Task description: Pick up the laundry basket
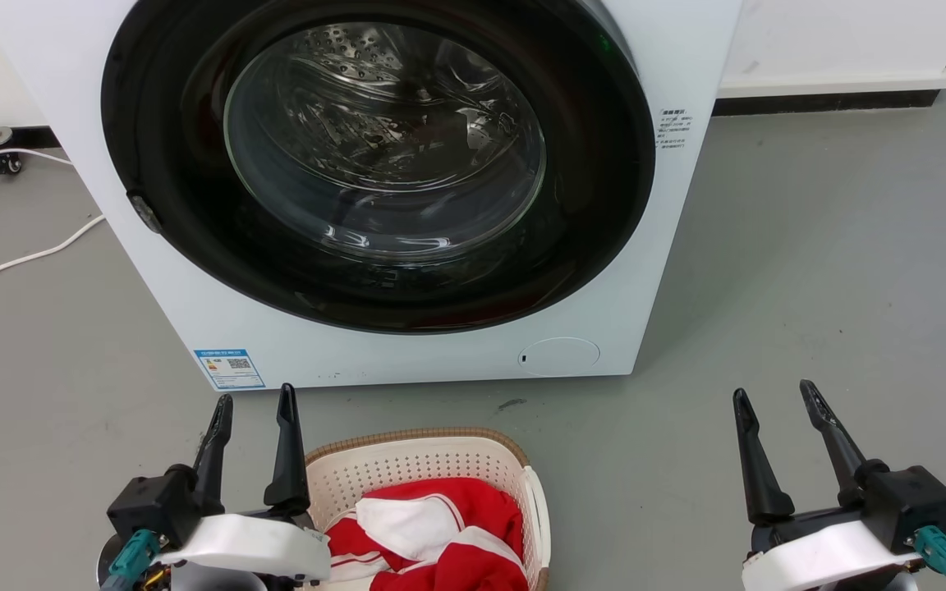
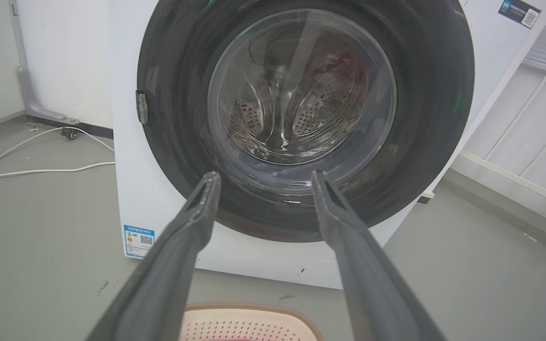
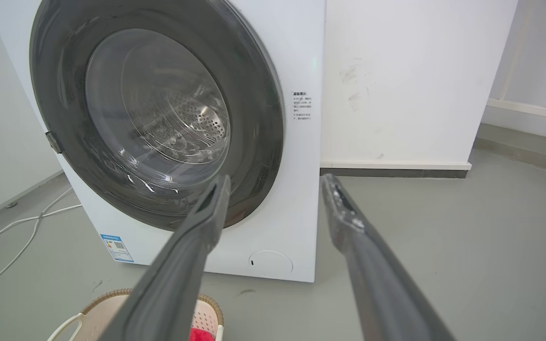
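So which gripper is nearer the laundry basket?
The left gripper: it sits right beside the laundry basket, while the right gripper is well apart, over the floor.

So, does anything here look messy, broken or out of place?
Nothing broken or spilled. A white cable trails loose over the floor left of the washer, and the red-and-white clothes lie bunched in the laundry basket.

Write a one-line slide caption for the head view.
Open left gripper beside the laundry basket of red and white clothes, open right gripper off to its other side, both before the washing machine.
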